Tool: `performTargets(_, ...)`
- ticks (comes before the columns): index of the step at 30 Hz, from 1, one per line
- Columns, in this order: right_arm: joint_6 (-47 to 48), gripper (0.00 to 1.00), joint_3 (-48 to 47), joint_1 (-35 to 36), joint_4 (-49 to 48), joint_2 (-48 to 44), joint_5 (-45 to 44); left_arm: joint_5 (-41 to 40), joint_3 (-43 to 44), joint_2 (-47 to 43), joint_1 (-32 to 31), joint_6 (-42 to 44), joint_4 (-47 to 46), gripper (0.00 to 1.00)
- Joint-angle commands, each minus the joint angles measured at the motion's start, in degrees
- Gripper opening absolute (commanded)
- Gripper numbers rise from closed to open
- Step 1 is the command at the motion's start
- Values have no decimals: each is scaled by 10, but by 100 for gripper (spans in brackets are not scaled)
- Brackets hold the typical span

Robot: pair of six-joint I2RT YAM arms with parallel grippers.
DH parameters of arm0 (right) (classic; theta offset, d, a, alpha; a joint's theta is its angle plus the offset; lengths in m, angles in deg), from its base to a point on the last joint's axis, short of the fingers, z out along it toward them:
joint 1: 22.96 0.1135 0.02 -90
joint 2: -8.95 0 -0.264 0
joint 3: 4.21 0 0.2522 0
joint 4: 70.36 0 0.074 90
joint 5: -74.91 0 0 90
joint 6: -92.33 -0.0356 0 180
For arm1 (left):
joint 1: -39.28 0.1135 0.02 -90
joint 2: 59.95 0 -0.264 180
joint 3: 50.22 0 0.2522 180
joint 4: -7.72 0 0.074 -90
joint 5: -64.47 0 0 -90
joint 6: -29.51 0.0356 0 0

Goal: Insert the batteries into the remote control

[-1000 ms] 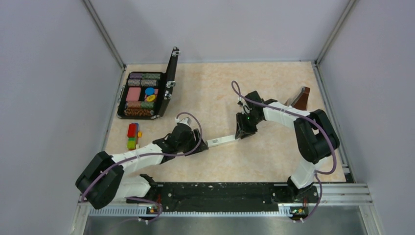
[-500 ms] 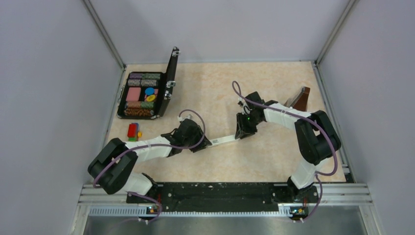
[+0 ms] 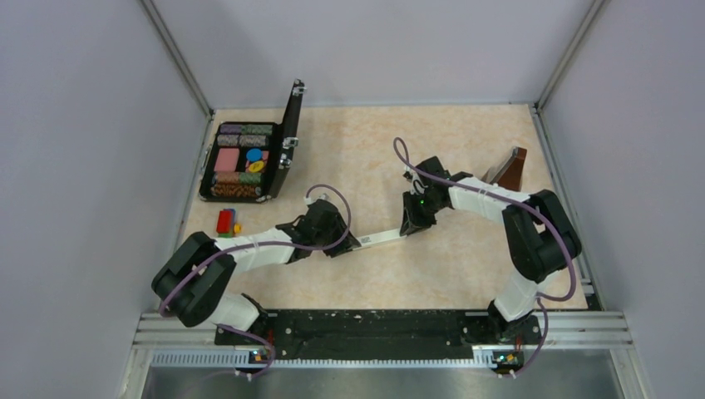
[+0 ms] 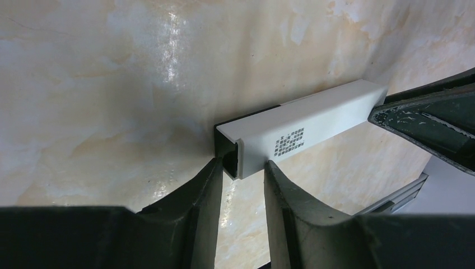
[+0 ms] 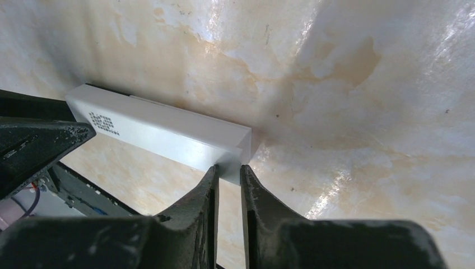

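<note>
While left end effector (image 4: 241, 166), right end effector (image 5: 229, 168) clamp, one remote control (image 3: 382, 237) bridges.

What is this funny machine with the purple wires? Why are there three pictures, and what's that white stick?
It's a robot with two arms, bolted to the near edge of a table. The big picture looks down from above. The other two come from little cameras on the wrists, so the dark shapes at the bottom are the robot's own fingers.

The white stick is a remote control. The right gripper pinches one end of it. The left gripper has its fingers on either side of the other end, but I can't tell if it is squeezing.

Also on the table are an open case full of coloured chips, some toy blocks and a brown wooden metronome. I can't see any batteries.
</note>
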Motion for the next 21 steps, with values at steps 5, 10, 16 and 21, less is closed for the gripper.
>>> performTargets(5,11,15,26,31,-5,-2,-87,-11,14,25,-2,17,18,31)
performTargets(10,-3,16,35,52,-14,-2,-118,6,10,36,-4,18,-2,29)
performTargets(16,-17,20,45,77,-28,1,-131,28,0,43,-4,15,-50,29)
performTargets(21,-33,21,56,86,-51,3,-110,40,-4,51,-4,14,-74,28)
